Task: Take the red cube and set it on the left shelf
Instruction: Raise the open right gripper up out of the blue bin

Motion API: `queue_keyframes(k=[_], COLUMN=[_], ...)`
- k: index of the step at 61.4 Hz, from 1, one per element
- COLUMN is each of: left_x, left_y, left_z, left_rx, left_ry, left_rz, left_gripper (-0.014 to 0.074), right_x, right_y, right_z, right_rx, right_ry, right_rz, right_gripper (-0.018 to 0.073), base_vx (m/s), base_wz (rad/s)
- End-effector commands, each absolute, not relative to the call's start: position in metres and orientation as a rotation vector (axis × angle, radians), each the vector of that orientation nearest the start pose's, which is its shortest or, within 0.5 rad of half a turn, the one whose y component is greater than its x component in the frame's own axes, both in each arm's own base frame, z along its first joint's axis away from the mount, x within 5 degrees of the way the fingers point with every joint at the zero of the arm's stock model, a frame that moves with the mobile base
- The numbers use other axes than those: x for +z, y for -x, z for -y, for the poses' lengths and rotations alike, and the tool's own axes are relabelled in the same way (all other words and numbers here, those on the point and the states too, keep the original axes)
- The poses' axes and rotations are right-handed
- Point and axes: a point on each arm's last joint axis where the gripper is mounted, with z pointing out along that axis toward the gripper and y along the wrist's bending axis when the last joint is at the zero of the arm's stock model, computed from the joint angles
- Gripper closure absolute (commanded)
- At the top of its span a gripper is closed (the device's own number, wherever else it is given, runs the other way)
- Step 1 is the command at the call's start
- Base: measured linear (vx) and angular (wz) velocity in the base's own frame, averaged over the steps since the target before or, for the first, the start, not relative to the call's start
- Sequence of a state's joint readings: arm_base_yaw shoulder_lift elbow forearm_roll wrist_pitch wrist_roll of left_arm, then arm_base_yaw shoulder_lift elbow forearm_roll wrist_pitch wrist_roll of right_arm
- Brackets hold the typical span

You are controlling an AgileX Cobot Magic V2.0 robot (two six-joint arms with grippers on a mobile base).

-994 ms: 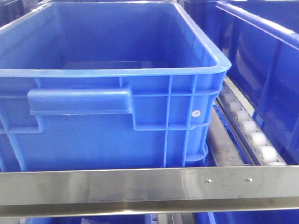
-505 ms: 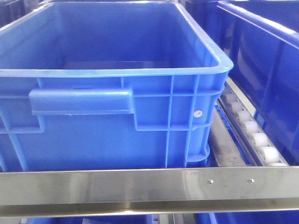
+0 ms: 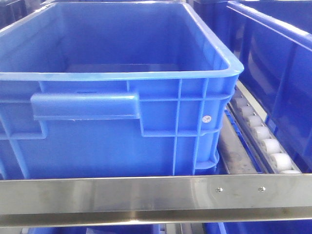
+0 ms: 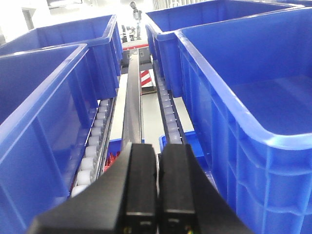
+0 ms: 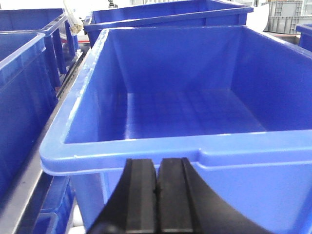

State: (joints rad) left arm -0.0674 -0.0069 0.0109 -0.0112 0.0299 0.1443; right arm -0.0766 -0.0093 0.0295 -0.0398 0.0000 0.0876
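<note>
No red cube shows in any view. The left shelf, a brushed steel rack, shows its front rail [image 3: 146, 192] with two small screws and a track of white rollers [image 3: 263, 134]. In the left wrist view its centre rail [image 4: 131, 107] runs away between roller tracks [image 4: 95, 131]. My left gripper [image 4: 157, 146] is shut and empty, above that rail between two blue crates. My right gripper [image 5: 157, 161] is shut and empty, just in front of the near rim of a blue crate [image 5: 195, 146].
A large empty blue crate [image 3: 112, 73] fills the shelf level, with another crate [image 3: 278, 58] to its right. Blue crates [image 4: 44, 112] [image 4: 253, 97] flank the left gripper. Something small and red [image 4: 112, 158] lies in a lower blue bin; I cannot tell what it is.
The front view shifted slightly a second ago, so the crate sits a little right and lower. Nothing has moved in the last half second.
</note>
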Motion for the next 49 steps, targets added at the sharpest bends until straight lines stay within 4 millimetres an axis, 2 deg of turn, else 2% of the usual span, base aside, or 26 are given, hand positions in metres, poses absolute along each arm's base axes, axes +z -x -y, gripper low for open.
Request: queue_keyframes(k=[1,49], left_x=[0.2075,0.2075], left_y=[-0.0572,-0.0572], left_z=[0.0038,0.0038], left_rx=[0.051,0.051], left_ry=[-0.143,-0.143], left_rz=[-1.45,-1.45], left_gripper=[0.0491,0.0491], right_x=[0.2227,0.2229], right_y=[-0.0522,-0.0522], right_z=[0.0032,0.0032], right_rx=[-0.046,-0.048], right_ry=[-0.054,-0.052], right_rz=[-1.354,-1.352], right_gripper=[0.051,0.051], base_vx=[0.0,0.0], base_wz=[0.0,-0.02])
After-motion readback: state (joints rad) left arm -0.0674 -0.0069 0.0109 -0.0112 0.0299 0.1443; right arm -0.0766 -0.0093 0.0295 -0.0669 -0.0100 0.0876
